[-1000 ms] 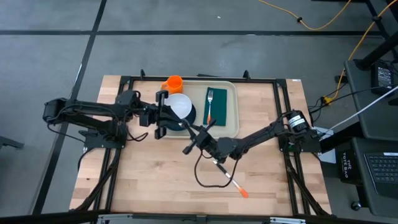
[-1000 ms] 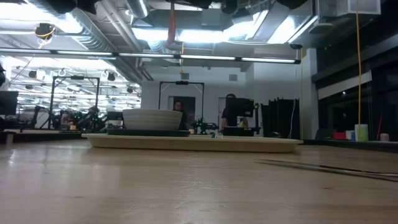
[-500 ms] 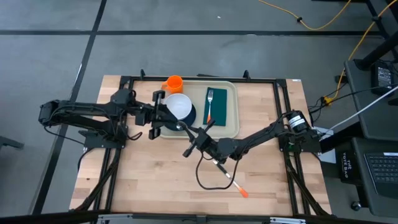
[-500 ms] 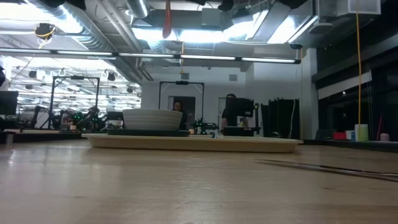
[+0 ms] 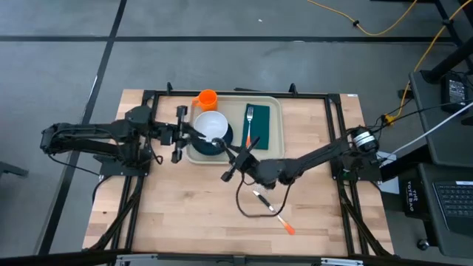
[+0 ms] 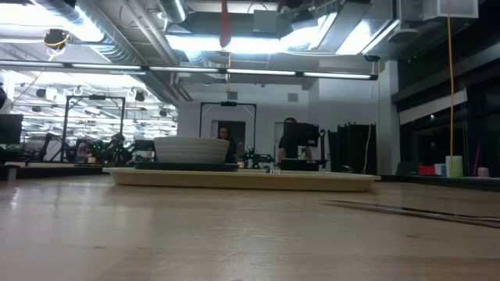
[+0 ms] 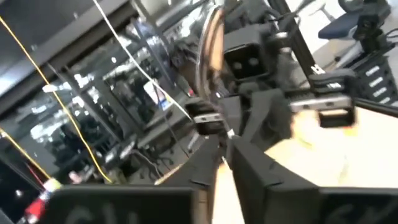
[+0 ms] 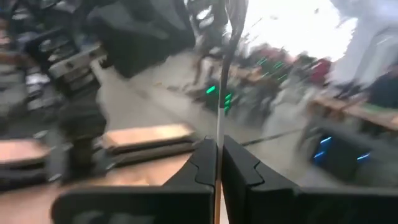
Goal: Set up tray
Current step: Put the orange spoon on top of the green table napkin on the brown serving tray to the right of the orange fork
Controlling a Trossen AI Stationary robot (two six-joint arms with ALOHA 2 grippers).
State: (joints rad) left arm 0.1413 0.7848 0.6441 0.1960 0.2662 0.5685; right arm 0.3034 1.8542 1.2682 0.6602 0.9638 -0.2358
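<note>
The beige tray lies at the table's far middle. It carries a dark plate with a white bowl on it, and a green napkin with a fork on top. An orange cup stands at the tray's far left corner. My right gripper hovers over the plate's near edge, shut on a metal spoon. My left gripper is shut and hovers level at the tray's left edge, touching nothing. My right gripper pinches the spoon's thin handle between its two fingers, coming slanting from the table's near right side. The spoon is lifted clear. It runs on past the fingertips, with its rounded end away from the gripper.
On the bare wood near the tray lies a long thin utensil with an orange tip. Black frame rails border the table. People sit in the room behind.
My left gripper has drawn back toward the table's left edge, away from the bowl and plate. My right gripper, with the spoon, has stayed near the plate's near edge.
</note>
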